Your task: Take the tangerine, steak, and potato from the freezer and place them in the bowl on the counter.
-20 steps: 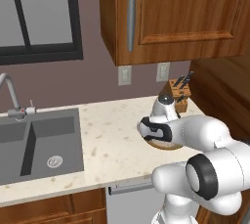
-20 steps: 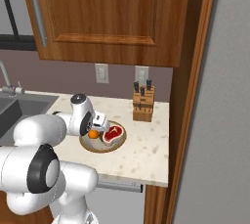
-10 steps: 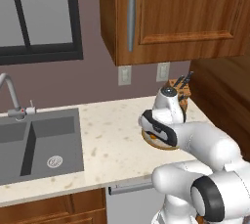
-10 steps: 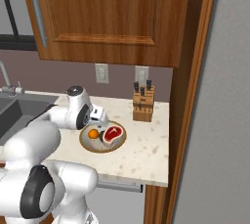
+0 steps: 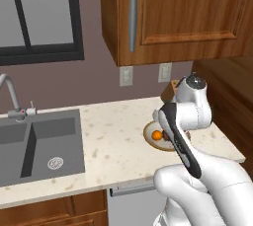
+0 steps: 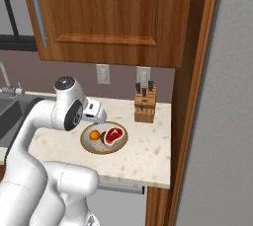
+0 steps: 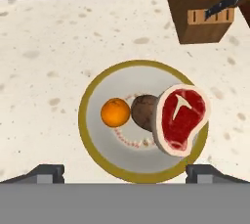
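Bowl filled, claw wide above it

Risk is small: the steak leans on the potato and overhangs the bowl rim, so a low claw, empty and spread wide, might tip it out. Tangerine sits beside them. Beige speckled counter, knife block near, wooden cabinets overhead.

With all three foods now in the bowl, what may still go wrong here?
The steak leans over the bowl's rim, propped on the potato, so a nudge might tip it onto the counter. The open hand hangs just above the bowl; a careless retreat may bump the foods. The knife block stands near the arm's path.
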{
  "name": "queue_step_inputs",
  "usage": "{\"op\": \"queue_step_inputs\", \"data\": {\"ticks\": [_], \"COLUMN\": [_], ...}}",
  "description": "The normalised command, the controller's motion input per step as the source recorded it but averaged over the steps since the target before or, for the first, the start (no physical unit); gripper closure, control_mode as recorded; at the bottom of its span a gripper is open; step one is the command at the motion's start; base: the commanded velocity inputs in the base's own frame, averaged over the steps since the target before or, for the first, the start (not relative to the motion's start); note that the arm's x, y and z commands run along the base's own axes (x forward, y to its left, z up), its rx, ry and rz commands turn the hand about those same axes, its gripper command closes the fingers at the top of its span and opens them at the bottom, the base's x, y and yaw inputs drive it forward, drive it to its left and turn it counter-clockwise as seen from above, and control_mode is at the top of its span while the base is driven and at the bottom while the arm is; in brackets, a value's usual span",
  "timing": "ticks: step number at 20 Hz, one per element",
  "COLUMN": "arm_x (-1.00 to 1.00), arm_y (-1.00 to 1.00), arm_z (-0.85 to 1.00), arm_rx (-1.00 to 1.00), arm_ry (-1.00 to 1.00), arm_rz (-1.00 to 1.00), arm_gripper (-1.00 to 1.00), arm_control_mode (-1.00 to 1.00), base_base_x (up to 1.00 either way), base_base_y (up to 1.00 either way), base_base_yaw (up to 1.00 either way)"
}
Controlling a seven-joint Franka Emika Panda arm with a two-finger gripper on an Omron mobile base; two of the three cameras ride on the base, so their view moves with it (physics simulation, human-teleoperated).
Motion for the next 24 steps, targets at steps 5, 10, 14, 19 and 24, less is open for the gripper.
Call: {"op": "queue_step_inputs", "data": {"ticks": [5, 10, 14, 19, 24], "arm_x": [-0.97, -1.0, -0.91, -0.72, -0.3], "arm_y": [-0.01, 0.0, 0.0, 0.0, 0.0], "arm_z": [0.88, 0.8, 0.88, 0.77, 0.61], "arm_rx": [0.0, 0.0, 0.0, 0.0, 0.0], "arm_ry": [-0.07, -0.09, 0.0, -0.04, -0.04], "arm_rz": [0.0, 0.0, -0.01, -0.04, -0.02], "arm_gripper": [-1.0, -1.0, -1.0, -1.0, -1.0], "arm_control_mode": [-1.0, -1.0, -1.0, -1.0, -1.0], "base_base_x": [0.0, 0.0, 0.0, 0.0, 0.0], "base_base_y": [0.0, 0.0, 0.0, 0.0, 0.0], "base_base_yaw": [0.0, 0.0, 0.0, 0.0, 0.0]}}
